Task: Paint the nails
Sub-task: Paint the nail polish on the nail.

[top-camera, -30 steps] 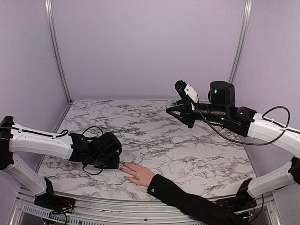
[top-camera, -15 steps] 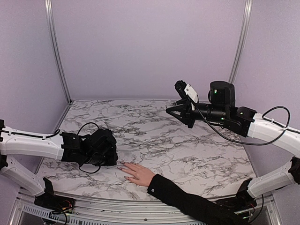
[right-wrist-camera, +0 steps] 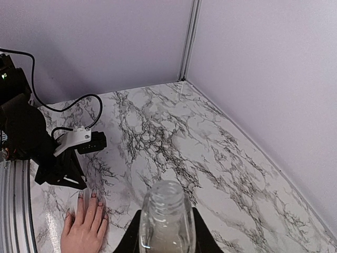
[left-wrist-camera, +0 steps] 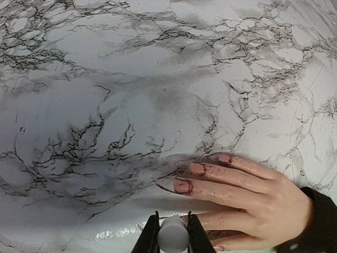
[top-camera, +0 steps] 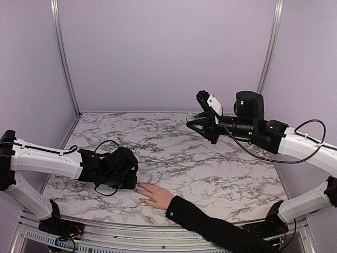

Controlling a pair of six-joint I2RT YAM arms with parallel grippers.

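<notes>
A pale hand [top-camera: 156, 195] in a black sleeve [top-camera: 210, 226] lies flat near the table's front edge, fingers pointing left. Its nails [left-wrist-camera: 184, 186] show reddish paint with smeared outlines on the three upper fingers. My left gripper [left-wrist-camera: 172, 221] is shut on a small grey-white cylinder [left-wrist-camera: 173, 236], just left of the fingertips and over the lower fingers. In the top view the left gripper [top-camera: 130, 182] sits against the fingertips. My right gripper [right-wrist-camera: 166, 229] is raised at the back right, shut on a clear glass bottle [right-wrist-camera: 165, 211] with an open threaded neck.
The marble tabletop [top-camera: 174, 153] is enclosed by lilac walls with metal corner posts [top-camera: 63, 58]. The left arm's black cable [top-camera: 102, 145] loops above its wrist. A metal rail [top-camera: 131, 232] runs along the front edge beside the sleeve.
The left gripper pulled back to the left, away from the fingertips, then came back right against them. The hand and the right arm have not moved.
</notes>
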